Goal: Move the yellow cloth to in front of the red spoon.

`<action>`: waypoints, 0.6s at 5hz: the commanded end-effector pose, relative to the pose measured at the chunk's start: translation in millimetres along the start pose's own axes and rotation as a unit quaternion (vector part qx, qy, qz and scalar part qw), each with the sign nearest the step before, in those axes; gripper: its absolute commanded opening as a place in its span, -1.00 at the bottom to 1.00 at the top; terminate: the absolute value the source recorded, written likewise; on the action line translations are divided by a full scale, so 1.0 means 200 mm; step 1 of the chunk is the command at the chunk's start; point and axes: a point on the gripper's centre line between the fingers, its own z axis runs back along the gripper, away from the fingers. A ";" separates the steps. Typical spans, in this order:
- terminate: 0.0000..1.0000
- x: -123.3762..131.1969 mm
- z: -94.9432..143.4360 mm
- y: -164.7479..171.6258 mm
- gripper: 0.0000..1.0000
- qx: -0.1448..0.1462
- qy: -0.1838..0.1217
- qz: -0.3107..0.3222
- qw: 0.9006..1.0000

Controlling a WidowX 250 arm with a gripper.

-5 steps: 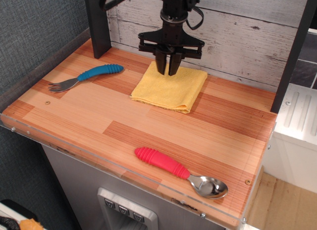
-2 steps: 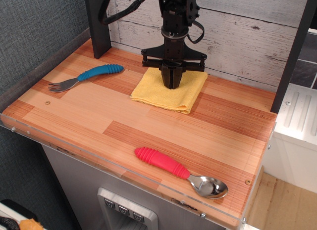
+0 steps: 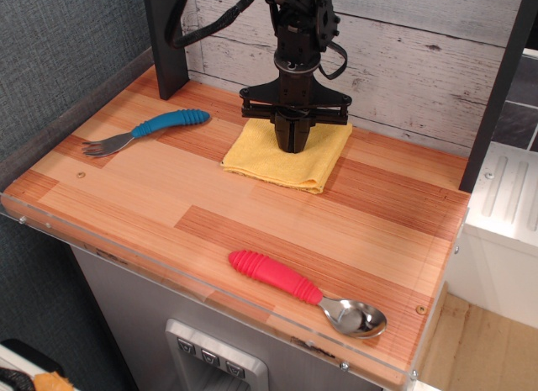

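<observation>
The yellow cloth (image 3: 277, 160) lies flat and folded at the back middle of the wooden table. My gripper (image 3: 292, 145) stands straight down on the cloth's middle with its fingers closed together, pressing into the fabric. The red spoon (image 3: 307, 293) lies near the table's front edge, red ribbed handle to the left and silver bowl to the right, well apart from the cloth and the gripper.
A blue-handled fork (image 3: 147, 130) lies at the left of the wooden table (image 3: 193, 206). A black post (image 3: 164, 38) stands at the back left and a dark bar (image 3: 496, 88) at the right. A white plank wall (image 3: 403, 55) is behind.
The gripper has come down onto the cloth's middle and its fingers have closed together. The cloth, spoon and fork have not shifted.
</observation>
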 end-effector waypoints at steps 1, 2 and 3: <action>-1.00 -0.14 0.10 -0.16 -1.00 -0.010 0.000 -0.040 0.999; -1.00 -0.20 0.12 -0.22 -1.00 -0.010 0.001 -0.062 0.998; -1.00 -0.23 0.13 -0.27 -1.00 -0.015 0.002 -0.067 0.998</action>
